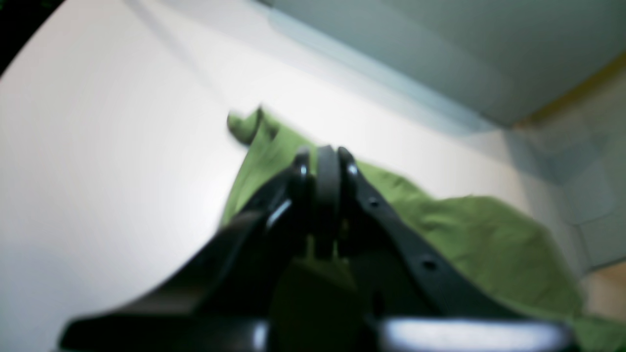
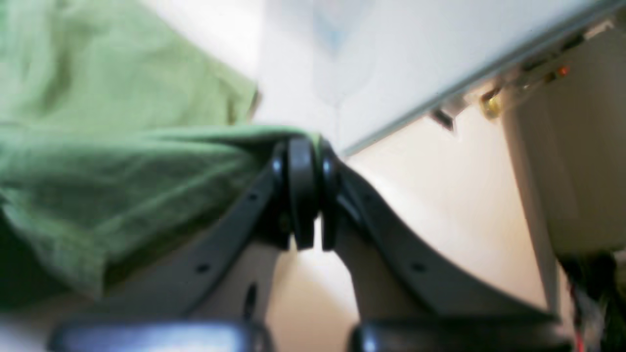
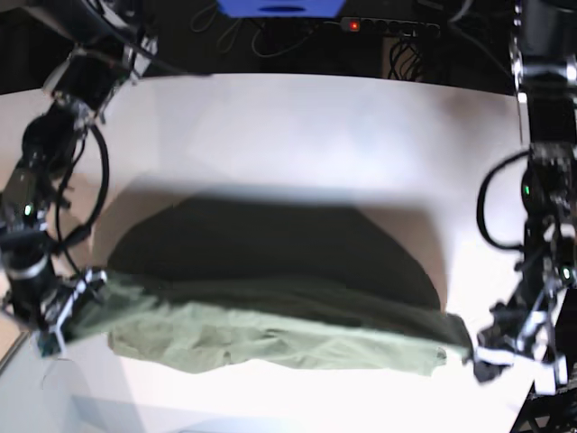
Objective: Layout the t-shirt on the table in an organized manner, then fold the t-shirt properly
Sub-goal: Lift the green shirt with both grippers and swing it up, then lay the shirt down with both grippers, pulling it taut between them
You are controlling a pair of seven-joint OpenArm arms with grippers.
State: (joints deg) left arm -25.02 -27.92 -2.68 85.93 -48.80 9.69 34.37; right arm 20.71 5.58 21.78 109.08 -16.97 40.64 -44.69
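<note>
- Left gripper (image 1: 325, 154): jaws pinched tight, green cloth of the t-shirt (image 1: 469, 234) caught btwn them; blurry wrist view.
- Right gripper (image 2: 305, 146): jaws pressed together on a bunched edge of the shirt, fabric trailing off to that view's left.
- Base view: t-shirt (image 3: 270, 334) stretched btwn both grippers, one at each end, along the near side of the table (image 3: 297, 135).
- The near strip is lit; dark shade behind it, can't tell whether cloth or shadow.
</note>
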